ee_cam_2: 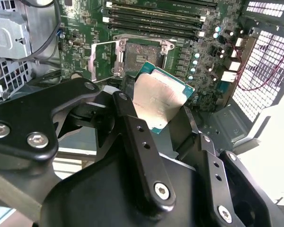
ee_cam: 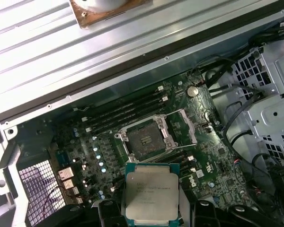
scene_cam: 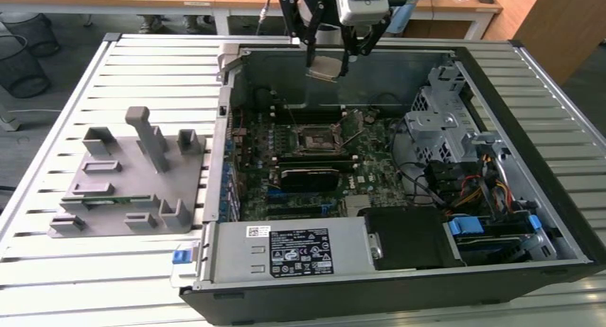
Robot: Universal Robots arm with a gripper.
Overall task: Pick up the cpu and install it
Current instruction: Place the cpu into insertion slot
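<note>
You have the cpu (scene_cam: 325, 66) (ee_cam_2: 158, 99) (ee_cam: 151, 191) clamped by two opposite edges in the pincer (scene_cam: 327, 63) (ee_cam_2: 158, 111) (ee_cam: 154, 208), with its metal top turned to the wrist cameras. In the exterior view it hangs in open air over the case (scene_cam: 530, 164), close to the far wall and well above the motherboard (scene_cam: 379, 139). The socket (scene_cam: 314, 137) (ee_cam_2: 139, 56) (ee_cam: 149, 139) lies below with its frame swung open. Memory slots (ee_cam: 125, 111) run along one side of it. The drive cage (scene_cam: 441, 114) stands toward the exterior view's right. The fixture (scene_cam: 128, 178) sits on the tabletop (scene_cam: 142, 64), well apart.
</note>
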